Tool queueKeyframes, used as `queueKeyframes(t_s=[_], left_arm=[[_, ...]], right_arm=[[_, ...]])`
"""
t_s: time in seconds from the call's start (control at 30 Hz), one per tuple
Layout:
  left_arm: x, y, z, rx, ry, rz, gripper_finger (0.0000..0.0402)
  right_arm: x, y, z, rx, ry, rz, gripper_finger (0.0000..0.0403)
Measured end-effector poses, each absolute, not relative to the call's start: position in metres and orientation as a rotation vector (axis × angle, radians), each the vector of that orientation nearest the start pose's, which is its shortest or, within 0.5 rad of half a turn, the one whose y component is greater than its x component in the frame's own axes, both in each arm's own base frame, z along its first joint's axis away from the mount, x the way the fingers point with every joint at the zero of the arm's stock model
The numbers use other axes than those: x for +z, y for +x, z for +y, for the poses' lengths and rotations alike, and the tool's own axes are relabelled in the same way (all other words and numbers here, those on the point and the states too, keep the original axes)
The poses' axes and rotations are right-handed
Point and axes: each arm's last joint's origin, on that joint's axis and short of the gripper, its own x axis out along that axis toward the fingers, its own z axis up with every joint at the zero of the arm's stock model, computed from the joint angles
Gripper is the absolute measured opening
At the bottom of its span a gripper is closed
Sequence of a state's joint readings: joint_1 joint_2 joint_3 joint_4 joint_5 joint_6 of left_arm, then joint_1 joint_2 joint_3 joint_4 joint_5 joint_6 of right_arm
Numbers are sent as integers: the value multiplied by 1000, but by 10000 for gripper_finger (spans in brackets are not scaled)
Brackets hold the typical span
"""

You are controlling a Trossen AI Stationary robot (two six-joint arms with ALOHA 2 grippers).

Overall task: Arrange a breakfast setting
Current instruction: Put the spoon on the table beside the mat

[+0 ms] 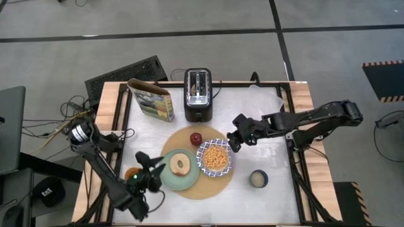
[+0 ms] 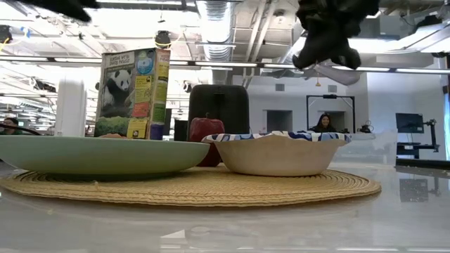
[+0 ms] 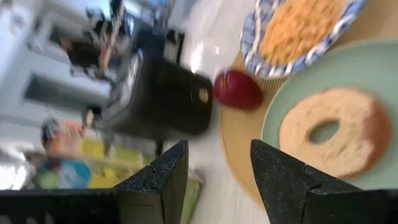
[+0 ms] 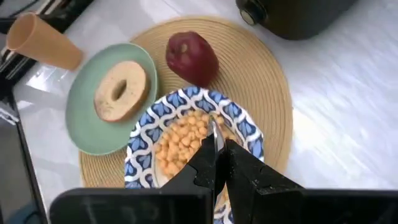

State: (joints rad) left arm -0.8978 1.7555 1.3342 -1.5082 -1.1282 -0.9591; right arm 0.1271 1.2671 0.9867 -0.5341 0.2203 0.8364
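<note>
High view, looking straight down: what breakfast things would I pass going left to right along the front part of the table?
Orange-drink glass → pale green plate with the bagel → blue-and-white bowl → dark mug.

A black toaster (image 1: 197, 94) is standing upright at the table's (image 1: 265, 107) far edge, slots facing up. A cereal box (image 1: 151, 99) is standing just beside it, apart from it, its panda-printed face (image 2: 133, 93) showing toward the low camera. A dark keyboard (image 1: 126, 75) is lying beyond the table's far corner, near the box. Loose cables (image 1: 50, 120) are trailing on the floor beside the table. A person (image 2: 325, 124) is sitting far back in the room, near a monitor (image 2: 408, 123). Ducting (image 2: 214, 21) is running along the ceiling overhead.
</note>
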Motion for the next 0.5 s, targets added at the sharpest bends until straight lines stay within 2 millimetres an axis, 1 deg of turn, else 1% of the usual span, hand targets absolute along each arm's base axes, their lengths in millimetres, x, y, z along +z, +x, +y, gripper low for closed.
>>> queueKeyframes(t_s=[0.13, 0.2, 0.33, 0.43, 0.5], left_arm=[[233, 193, -187, 570, 645, 829, 153], [231, 190, -177, 543, 559, 861, 146], [228, 189, -157, 422, 382, 893, 136], [228, 189, -147, 304, 256, 879, 133], [228, 189, -142, 238, 200, 858, 133]], right_arm=[[271, 253, 23, -468, 668, 768, 44], [268, 250, 21, -502, 677, 800, 44], [265, 245, 17, -558, 681, 847, 44], [263, 242, 13, -588, 684, 868, 44], [257, 241, 10, -606, 686, 876, 44]])
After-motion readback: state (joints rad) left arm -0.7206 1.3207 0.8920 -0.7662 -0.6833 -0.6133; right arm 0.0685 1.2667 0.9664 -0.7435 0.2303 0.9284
